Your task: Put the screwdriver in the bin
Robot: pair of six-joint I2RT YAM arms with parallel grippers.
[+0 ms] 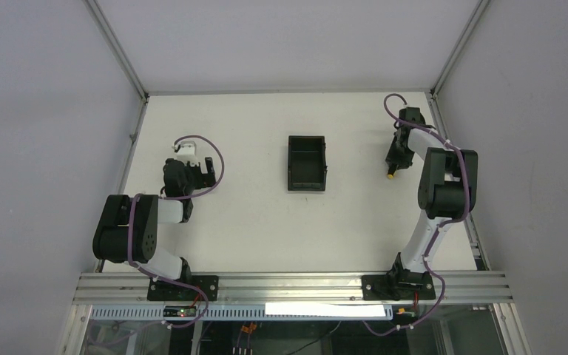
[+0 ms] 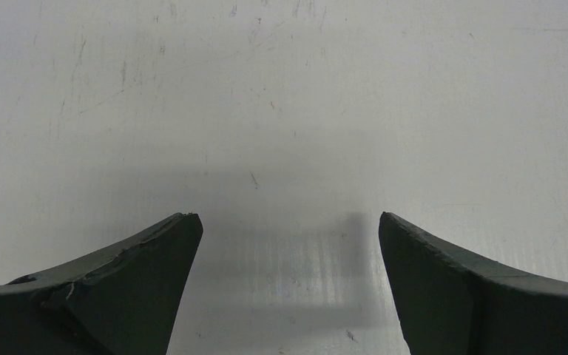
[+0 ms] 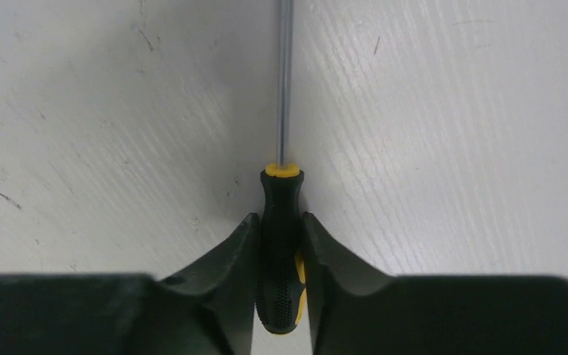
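White table lies under both arms, scuffed and scratched in the wrist views. On the left side, the left gripper hangs over bare surface. Its two dark fingers stand wide apart and nothing is between them; only their shadow falls on the table below. In the overhead view that arm is folded back near its base, well apart from everything else.

At the middle of the table sits the bin, a black rectangular open-topped tray with raised walls. It stands alone, with nothing visible inside it, about midway between the two grippers.

On the right, towards the far corner, the right gripper is clamped on the screwdriver. Both fingers press against the black textured handle from either side. A yellow collar marks where the thin metal shaft leaves the handle and runs straight out ahead of the fingers. From above, only the tool's yellow end shows beside the gripper. Whether the screwdriver touches the table cannot be told. It is well to the right of the bin.
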